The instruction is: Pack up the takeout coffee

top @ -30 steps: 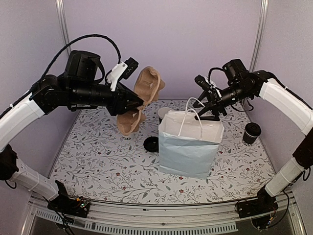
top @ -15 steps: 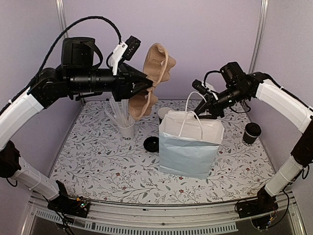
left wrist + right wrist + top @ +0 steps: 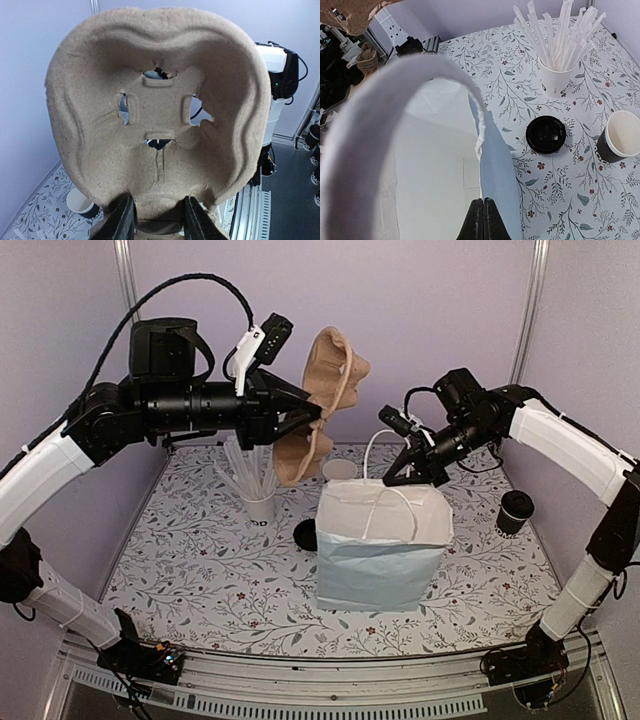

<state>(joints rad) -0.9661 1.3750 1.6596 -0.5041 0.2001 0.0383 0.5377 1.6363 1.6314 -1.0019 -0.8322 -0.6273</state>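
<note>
At 3 o'clock from the bag (image 3: 380, 560), black cup (image 3: 516, 512) judged light, crushable; best held mid-wall. The left pincer (image 3: 305, 418) gripped pulp carrier (image 3: 335, 370); right pincer (image 3: 398, 477) pinched bag rim.

From above, the bag (image 3: 380, 550) hides part of the lid (image 3: 304, 534) from you, and the lower half of the cup (image 3: 339, 469) behind it.

walls (image 3: 440, 300): pale lilac | corner posts (image 3: 124, 280): metal | table (image 3: 200, 570): floral-print cover | light: even
</note>
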